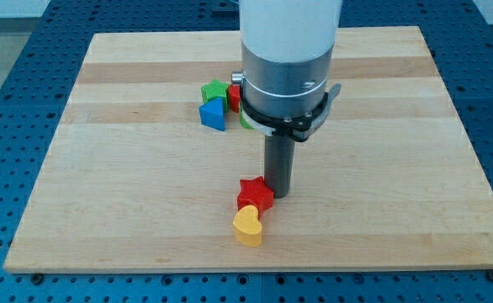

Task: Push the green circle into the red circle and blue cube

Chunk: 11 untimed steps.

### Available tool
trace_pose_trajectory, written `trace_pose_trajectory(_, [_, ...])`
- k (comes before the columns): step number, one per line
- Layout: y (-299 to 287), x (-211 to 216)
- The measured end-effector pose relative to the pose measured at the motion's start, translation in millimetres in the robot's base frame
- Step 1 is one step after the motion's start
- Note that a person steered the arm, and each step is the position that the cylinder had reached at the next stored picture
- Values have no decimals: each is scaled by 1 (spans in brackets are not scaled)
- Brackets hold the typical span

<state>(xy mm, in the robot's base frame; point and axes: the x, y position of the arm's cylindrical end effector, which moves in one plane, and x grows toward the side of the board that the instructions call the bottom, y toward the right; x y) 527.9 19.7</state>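
My tip (278, 195) rests on the board, touching or almost touching the right side of a red star (255, 194). A cluster sits above it, left of the arm's body. It holds a blue block (214, 114), a red block (233, 96) partly hidden by the arm, and a green star (215, 88). A sliver of another green block (246, 121) shows at the arm's left edge; its shape is hidden. It lies right of the blue block and just below the red one.
A yellow heart (248, 225) lies just below the red star, touching it, near the board's bottom edge. The wooden board (112, 168) sits on a blue perforated table. The arm's wide body hides part of the board's upper middle.
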Motion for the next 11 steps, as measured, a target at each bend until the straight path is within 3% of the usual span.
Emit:
trace_pose_trajectory(4, [11,-37])
trace_pose_trajectory(7, [-36,-43])
trace_pose_trajectory(11, [-33,-102])
